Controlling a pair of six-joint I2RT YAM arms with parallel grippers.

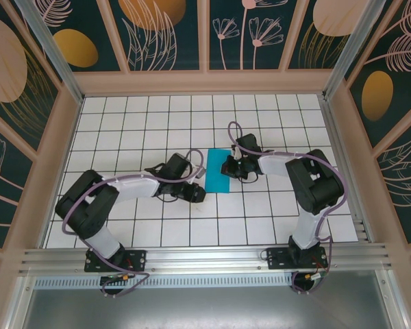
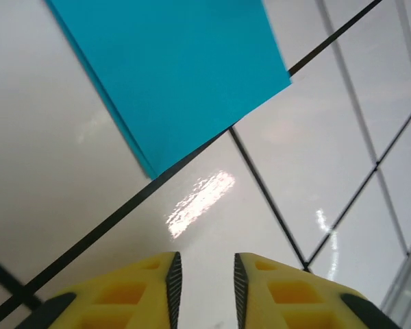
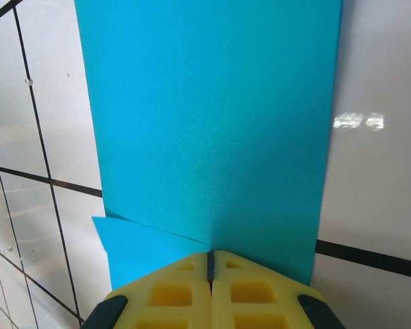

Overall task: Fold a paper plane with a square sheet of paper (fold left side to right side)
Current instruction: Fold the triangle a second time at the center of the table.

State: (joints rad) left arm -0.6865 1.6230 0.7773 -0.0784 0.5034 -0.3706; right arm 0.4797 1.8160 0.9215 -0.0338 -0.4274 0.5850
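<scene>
The right gripper (image 3: 210, 255), jaws closed, should pin the paper (image 3: 212, 123) flat, so layers do not slip while the left gripper (image 2: 207, 264), jaws slightly apart and empty, presses

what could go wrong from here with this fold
1. The paper layers do not line up: a lower corner sticks out beside the shut right gripper, so creasing now may set a crooked fold.
2. The left gripper is off the paper, so it may slide on the glossy table.
</scene>
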